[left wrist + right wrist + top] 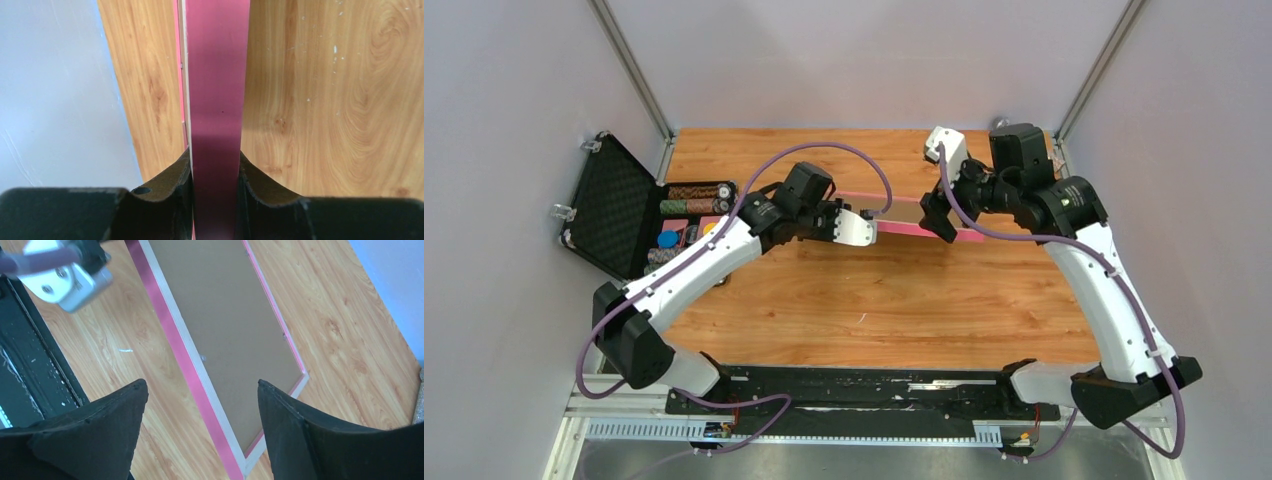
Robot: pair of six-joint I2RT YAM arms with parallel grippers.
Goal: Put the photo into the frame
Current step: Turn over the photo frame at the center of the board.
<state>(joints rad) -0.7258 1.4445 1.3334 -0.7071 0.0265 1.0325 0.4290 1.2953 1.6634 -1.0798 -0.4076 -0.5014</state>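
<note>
Find frame [902, 229] over mid-table [874, 300], tilted up on edge, back showing. Note brown backing board [225, 325] seated inside its pink rails. Record left gripper [215, 165] jaws closed on one long rail near its end, a pad on either face. Record right gripper [202, 385] jaws spread wide above the opposite end, clear of it. Cannot tell whether frame touches table.

Pale lilac walls [504, 100], wood-grain table [874, 300], aluminium corner posts [632, 68], open black case [614, 215] at left
</note>
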